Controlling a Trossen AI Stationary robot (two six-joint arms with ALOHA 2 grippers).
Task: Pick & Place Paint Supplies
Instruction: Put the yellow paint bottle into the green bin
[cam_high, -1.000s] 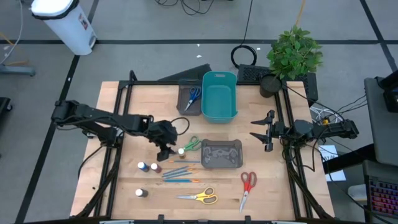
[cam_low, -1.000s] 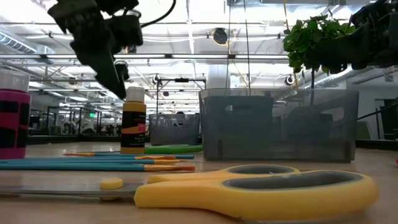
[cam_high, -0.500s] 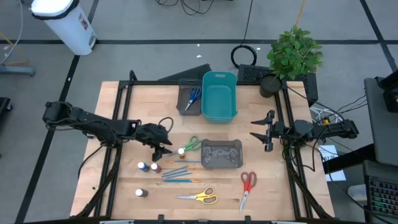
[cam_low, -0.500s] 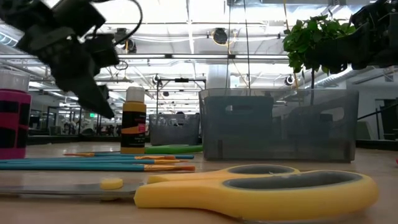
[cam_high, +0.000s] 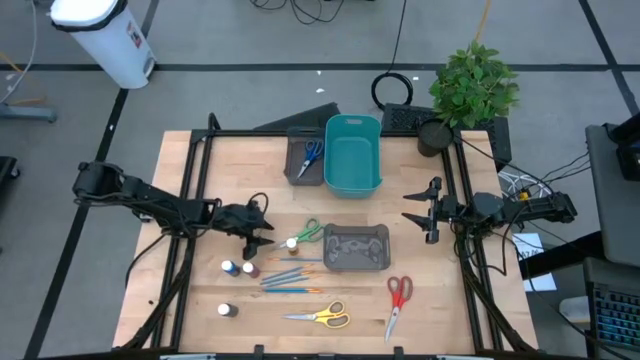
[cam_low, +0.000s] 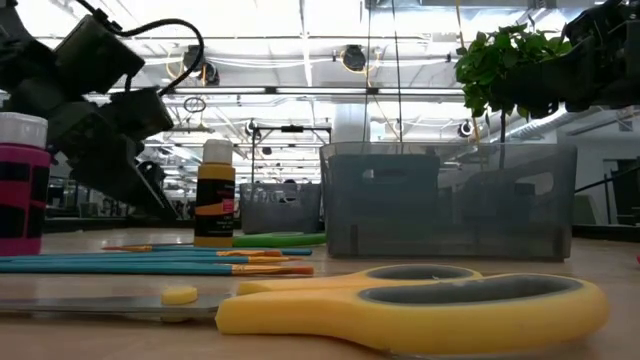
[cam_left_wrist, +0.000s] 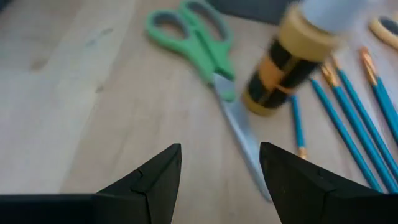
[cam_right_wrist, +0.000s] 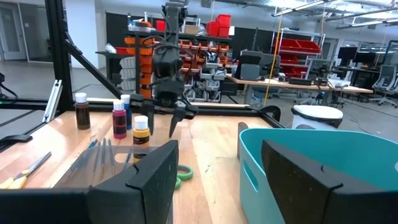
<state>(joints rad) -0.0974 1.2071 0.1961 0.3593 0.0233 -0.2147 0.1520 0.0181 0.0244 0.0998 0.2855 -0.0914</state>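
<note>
Paint supplies are mostly loose on the tabletop (cam_high: 200, 190), so plenty is left to sort. Going near to far: the yellow scissors (cam_low: 400, 305) lie flat at the front edge, with the red scissors (cam_high: 398, 296) off to one side. Next come the blue brushes (cam_high: 290, 280) in a loose fan, most tips pointing roughly the same way, with a few little bottles (cam_high: 238, 268) standing just beside their ends.

Behind them stands the yellow-labelled bottle (cam_left_wrist: 286, 65), upright and just beside the green scissors (cam_left_wrist: 202, 43). The left tool (cam_high: 257, 232) hovers low near that bottle with its jaws apart and nothing between them. My guess is it's lining up for the bottle, since the bottle sits just ahead of the gap between its jaws.

Further back is the grey tray (cam_high: 357, 247), then the teal bin (cam_high: 353, 155) and another tray holding the blue scissors (cam_high: 311, 155), probably already sorted. The right tool (cam_high: 425, 212) waits at the far right side, jaws apart and empty.
</note>
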